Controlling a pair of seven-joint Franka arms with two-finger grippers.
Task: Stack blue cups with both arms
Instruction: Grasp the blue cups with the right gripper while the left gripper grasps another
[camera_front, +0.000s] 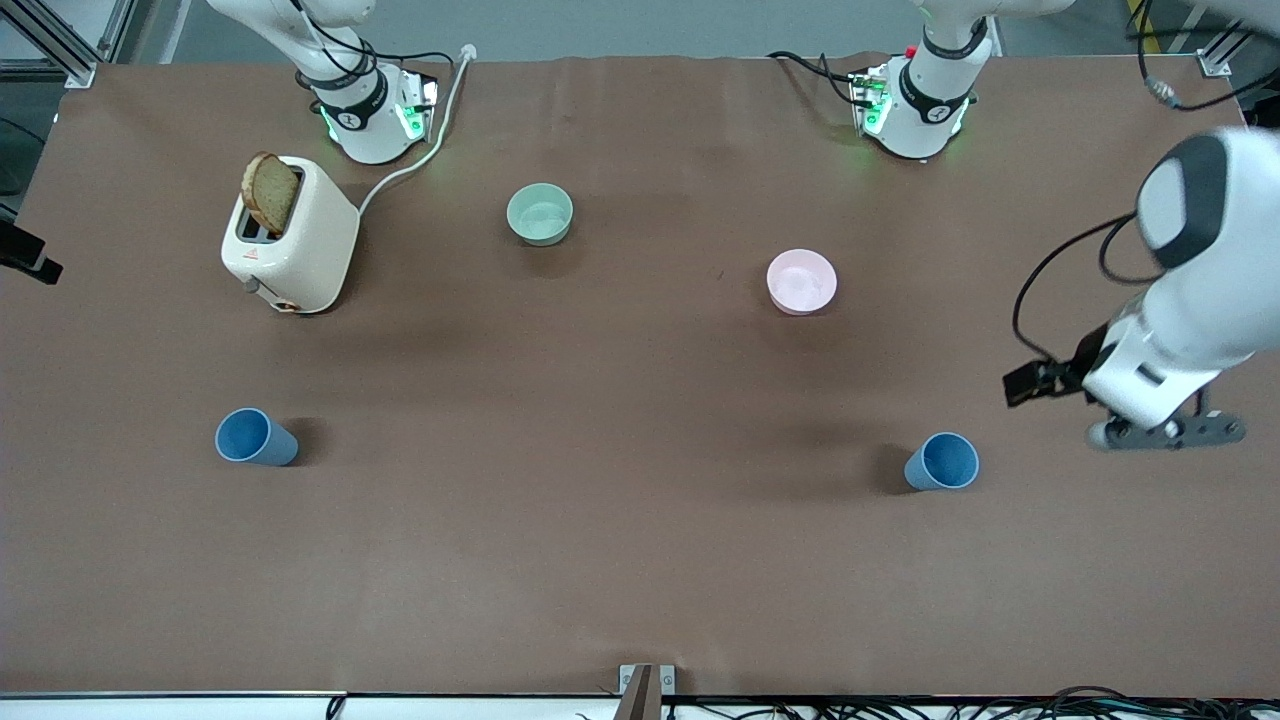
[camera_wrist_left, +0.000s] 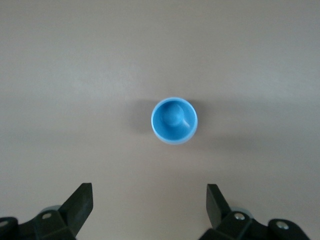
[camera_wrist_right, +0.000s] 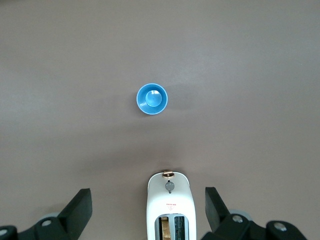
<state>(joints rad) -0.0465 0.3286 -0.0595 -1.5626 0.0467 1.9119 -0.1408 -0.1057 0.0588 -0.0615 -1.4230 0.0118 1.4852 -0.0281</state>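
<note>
Two blue cups upright on a brown table (camera_front: 640, 580), both in the half nearer the front camera: one blue cup (camera_front: 256, 437) toward the right arm's end, the other blue cup (camera_front: 942, 461) toward the left arm's end, well apart. Left gripper (camera_wrist_left: 149, 205) hanging over the table near the edge at the left arm's end, beside its cup, jaws wide apart and holding nothing; right gripper (camera_wrist_right: 148, 210) up over a cream toaster (camera_front: 292, 236) with a bread slice (camera_front: 270, 192) near the corner by the right arm's base, jaws likewise apart and empty. Between the bases and the cups, a pale green bowl (camera_front: 540, 214) and a pink bowl (camera_front: 801, 282).
</note>
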